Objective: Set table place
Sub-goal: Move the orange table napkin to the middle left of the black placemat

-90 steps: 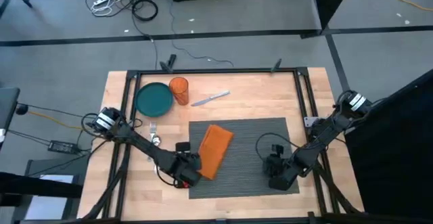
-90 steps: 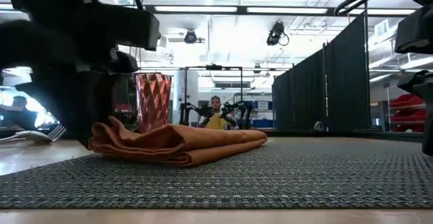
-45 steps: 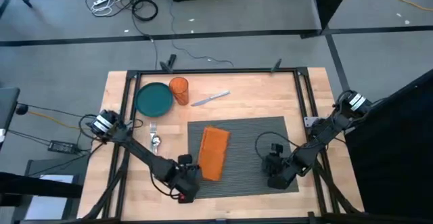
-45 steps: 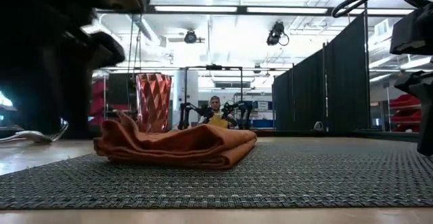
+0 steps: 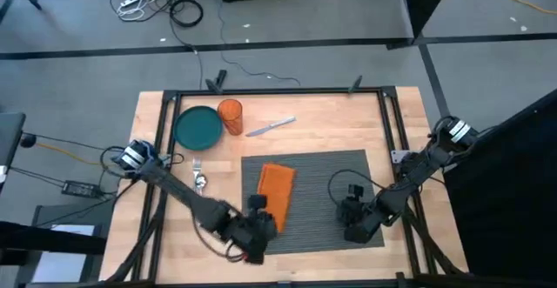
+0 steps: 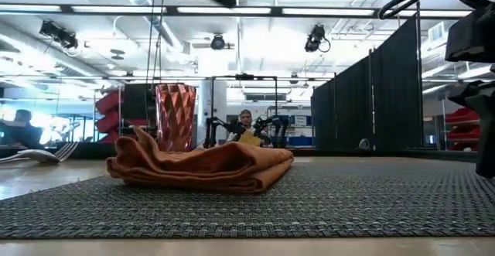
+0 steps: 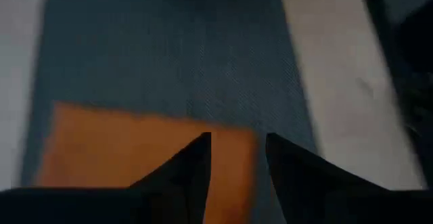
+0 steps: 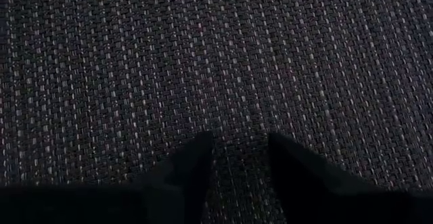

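On the far left part of my tabletop (image 5: 348, 123) sits the teal plate (image 5: 197, 126), with the orange faceted cup (image 5: 230, 116) just beside it and a knife (image 5: 271, 127) a little further right. A fork (image 5: 197, 166) and spoon (image 5: 201, 181) lie on the bare wood nearer me, between the plate and the placemat (image 5: 326, 179). The placemat, dark grey and ribbed, lies flat in the middle of the tabletop. My left hand (image 5: 259, 230) hangs over its near left corner, raised off it, fingers (image 7: 186, 176) a little apart and holding nothing; my wrist camera looks down on the folded orange napkin (image 5: 276, 195) just ahead of them. The napkin rests on the left part of the placemat. Further right, my right hand (image 5: 352, 223) hovers low over the near right part of the placemat, its fingers (image 8: 189, 173) slightly parted, empty
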Robot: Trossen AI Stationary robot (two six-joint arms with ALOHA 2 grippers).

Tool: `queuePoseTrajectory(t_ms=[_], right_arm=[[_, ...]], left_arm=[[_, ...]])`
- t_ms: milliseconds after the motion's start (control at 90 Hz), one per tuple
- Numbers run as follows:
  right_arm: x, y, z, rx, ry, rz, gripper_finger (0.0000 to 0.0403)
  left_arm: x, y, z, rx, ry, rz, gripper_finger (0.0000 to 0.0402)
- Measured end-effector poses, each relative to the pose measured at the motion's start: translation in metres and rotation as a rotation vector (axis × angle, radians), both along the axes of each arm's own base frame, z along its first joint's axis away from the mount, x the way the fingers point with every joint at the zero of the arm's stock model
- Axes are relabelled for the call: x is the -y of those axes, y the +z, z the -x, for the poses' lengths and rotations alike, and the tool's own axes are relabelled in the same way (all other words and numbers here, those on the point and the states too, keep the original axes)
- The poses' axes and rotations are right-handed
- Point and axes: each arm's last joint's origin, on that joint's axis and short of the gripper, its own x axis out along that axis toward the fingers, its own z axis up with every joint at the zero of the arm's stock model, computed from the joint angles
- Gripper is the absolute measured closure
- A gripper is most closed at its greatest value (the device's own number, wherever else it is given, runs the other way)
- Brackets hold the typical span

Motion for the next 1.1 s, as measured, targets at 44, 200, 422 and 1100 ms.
queuePoseTrajectory(t_ms=[44,200,422,1100], right_arm=[[0.001,0.0,-0.001,0.002,-0.005,-0.002,0.0278],[0.003,0.0,-0.003,0.004,-0.013,-0.001,0.0278],[0.004,0.0,-0.005,0.007,-0.002,0.008,0.0278],[0.005,0.0,-0.005,0.004,-0.005,0.01,0.0278]], left_arm=[[-0.011,-0.001,-0.01,0.021,0.002,-0.009,0.0275],[-0.047,-0.016,-0.038,0.018,0.011,-0.074,0.0275],[-0.086,-0.052,-0.069,-0.029,-0.001,-0.067,0.0275],[-0.119,-0.101,-0.066,-0.327,0.078,-0.091,0.0275]])
